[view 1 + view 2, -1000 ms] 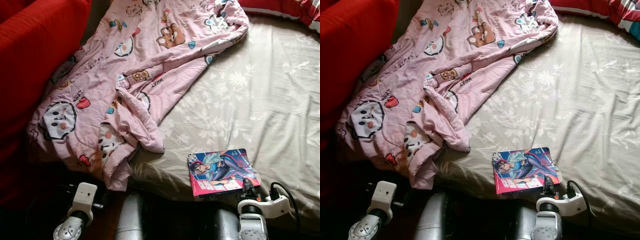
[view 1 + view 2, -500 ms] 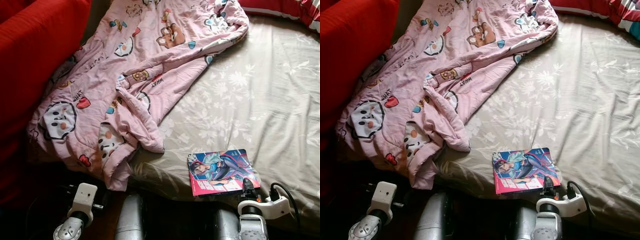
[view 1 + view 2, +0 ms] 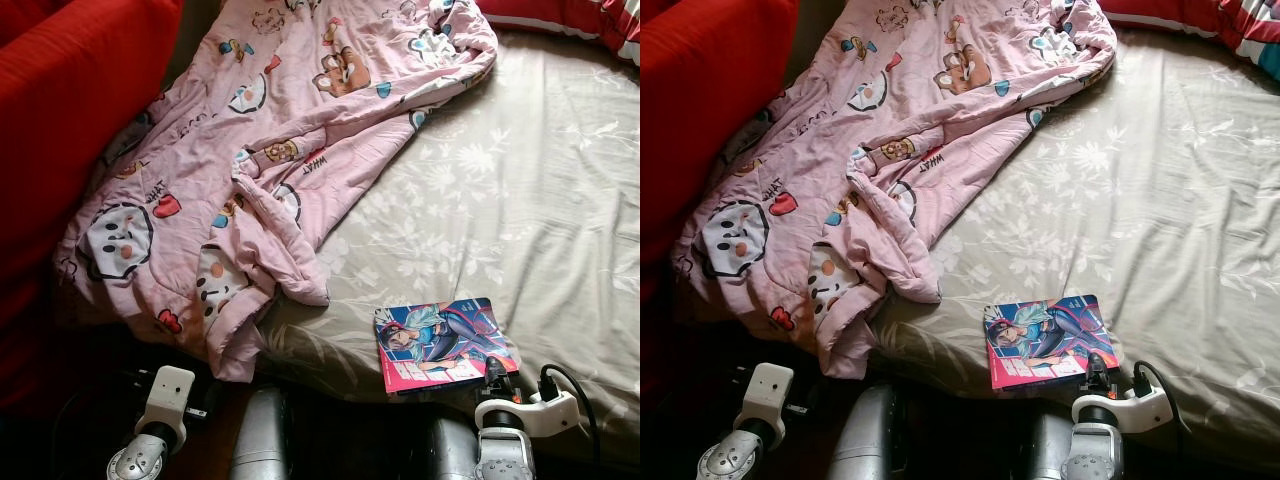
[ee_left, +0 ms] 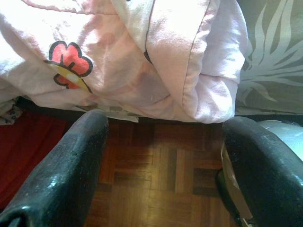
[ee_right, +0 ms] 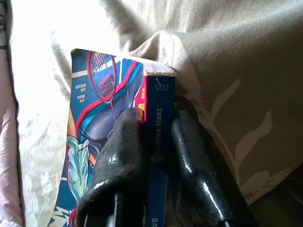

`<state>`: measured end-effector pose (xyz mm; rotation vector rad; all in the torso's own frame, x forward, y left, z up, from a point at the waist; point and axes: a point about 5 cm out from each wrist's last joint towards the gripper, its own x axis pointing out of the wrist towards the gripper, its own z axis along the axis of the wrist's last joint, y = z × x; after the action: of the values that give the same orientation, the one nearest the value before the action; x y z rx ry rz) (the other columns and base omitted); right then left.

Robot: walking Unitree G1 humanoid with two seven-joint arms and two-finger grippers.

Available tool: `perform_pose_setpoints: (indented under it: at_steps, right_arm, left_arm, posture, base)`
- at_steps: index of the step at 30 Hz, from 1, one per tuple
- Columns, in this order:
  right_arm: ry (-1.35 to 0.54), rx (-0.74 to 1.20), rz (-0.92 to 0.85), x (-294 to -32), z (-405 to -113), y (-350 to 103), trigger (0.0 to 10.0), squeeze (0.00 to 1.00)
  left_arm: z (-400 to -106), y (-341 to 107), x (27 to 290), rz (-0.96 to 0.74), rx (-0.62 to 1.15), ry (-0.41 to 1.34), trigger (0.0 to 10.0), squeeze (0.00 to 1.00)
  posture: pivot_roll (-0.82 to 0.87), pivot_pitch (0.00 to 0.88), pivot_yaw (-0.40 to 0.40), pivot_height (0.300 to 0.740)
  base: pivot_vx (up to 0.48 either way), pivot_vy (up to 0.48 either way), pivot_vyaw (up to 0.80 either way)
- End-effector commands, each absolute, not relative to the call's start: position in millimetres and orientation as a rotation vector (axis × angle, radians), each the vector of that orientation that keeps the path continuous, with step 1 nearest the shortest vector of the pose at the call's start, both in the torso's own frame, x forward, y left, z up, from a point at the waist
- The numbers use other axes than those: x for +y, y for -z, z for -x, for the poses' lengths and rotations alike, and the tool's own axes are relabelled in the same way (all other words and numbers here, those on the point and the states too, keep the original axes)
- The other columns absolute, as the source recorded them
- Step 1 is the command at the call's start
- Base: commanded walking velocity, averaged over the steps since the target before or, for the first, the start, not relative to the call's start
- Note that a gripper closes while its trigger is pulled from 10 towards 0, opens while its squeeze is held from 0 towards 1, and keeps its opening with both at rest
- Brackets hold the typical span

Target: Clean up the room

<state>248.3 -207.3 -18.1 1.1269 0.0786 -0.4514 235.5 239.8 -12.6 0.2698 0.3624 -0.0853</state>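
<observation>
On the bed [image 3: 520, 200], pink quilt [image 3: 260, 170] at 10 o'clock, we note the comic book [image 3: 440, 342] at the near edge, spine running 9-to-3, clamped at its 5 o'clock corner by our right gripper [image 5: 158, 161]; left gripper [image 4: 165, 175] hangs spread, farther off.

Bed [image 3: 560, 180], beige leaf-print sheet; pink cartoon quilt [image 3: 270, 150] crumpled over left side; comic book [image 3: 440, 343] at near edge.
</observation>
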Motion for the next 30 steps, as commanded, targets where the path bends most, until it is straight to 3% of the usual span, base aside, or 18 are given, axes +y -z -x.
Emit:
perform_pose_setpoints:
  at_steps: [1,2,3,4,6,7,10,11,30]
  right_arm:
    - [0.468,0.094,-1.140,-204.1,-242.2,23.0,0.0,0.00]
    - [0.468,0.094,-1.140,-204.2,-241.9,23.0,0.0,0.00]
    - [0.473,0.098,-1.137,-204.3,-240.9,23.8,2.7,0.00]
    - [0.488,0.112,-1.131,-204.6,-238.8,25.7,10.0,0.00]
    - [0.499,0.115,-1.136,-205.2,-236.7,27.6,10.0,0.04]
    - [0.499,0.112,-1.138,-205.1,-236.6,27.6,10.0,1.00]
    - [0.493,0.110,-1.135,-204.5,-237.4,26.5,10.0,0.99]
    - [0.494,0.109,-1.135,-204.6,-237.6,26.2,10.0,0.00]
    - [0.453,0.044,-1.109,-204.1,-243.4,12.7,10.0,0.00]
  left_arm:
    - [-225.4,19.3,247.5,-0.286,0.411,0.079,10.0,0.00]
    - [-225.3,19.4,247.4,-0.286,0.411,0.080,10.0,0.00]
    - [-225.1,19.6,247.5,-0.286,0.412,0.080,10.0,0.00]
    - [-224.6,19.9,247.4,-0.286,0.414,0.080,10.0,0.00]
    - [-224.0,20.5,247.0,-0.286,0.416,0.082,10.0,0.00]
    - [-223.9,20.6,247.1,-0.286,0.417,0.082,10.0,0.00]
    - [-223.7,20.6,247.3,-0.286,0.417,0.082,10.0,0.00]
    - [-223.7,20.6,247.3,-0.286,0.417,0.082,10.0,0.00]
    - [-221.1,23.4,244.6,-0.280,0.424,0.081,10.0,0.00]
  posture:
    - [0.08,0.237,0.094,0.608]
    - [0.08,0.237,0.094,0.608]
    - [0.07,0.237,0.094,0.608]
    - [0.07,0.238,0.095,0.608]
    - [0.07,0.238,0.095,0.608]
    - [0.08,0.239,0.096,0.608]
    - [0.08,0.239,0.096,0.608]
    - [0.07,0.240,0.095,0.608]
    - [0.07,0.248,0.086,0.608]
  base:
    - [0.000,0.000,0.00]
    - [0.000,0.000,0.00]
    - [0.000,0.000,0.00]
    - [0.000,0.000,0.00]
    - [0.000,0.000,0.00]
    - [0.000,0.000,0.00]
    - [0.000,0.000,0.00]
    - [0.000,0.000,0.00]
    - [0.000,0.000,0.00]
